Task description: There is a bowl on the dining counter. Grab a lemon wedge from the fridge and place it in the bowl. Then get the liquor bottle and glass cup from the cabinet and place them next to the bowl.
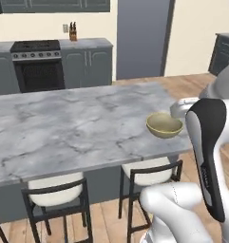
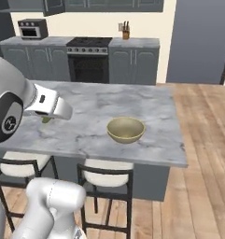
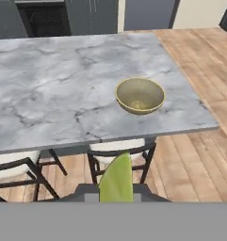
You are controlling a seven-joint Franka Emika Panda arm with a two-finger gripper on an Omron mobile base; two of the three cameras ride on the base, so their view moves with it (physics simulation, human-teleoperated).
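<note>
hand view: claw (image 3: 116,190) pinching lemon wedge (image 3: 117,176), bowl (image 3: 140,95) well ahead on dining counter (image 3: 49,94).

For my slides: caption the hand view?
Gripper carries a lemon wedge toward the empty bowl on the dining counter.

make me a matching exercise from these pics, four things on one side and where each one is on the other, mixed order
Things:
1. bowl
2. lemon wedge
3. knife block
4. stools

Places:
a. tucked under the near edge of the dining counter
b. on the wall counter beside the stove
c. held in the gripper
d. on the marbled top near the counter's right end

Pairs: 1-d, 2-c, 3-b, 4-a
</note>
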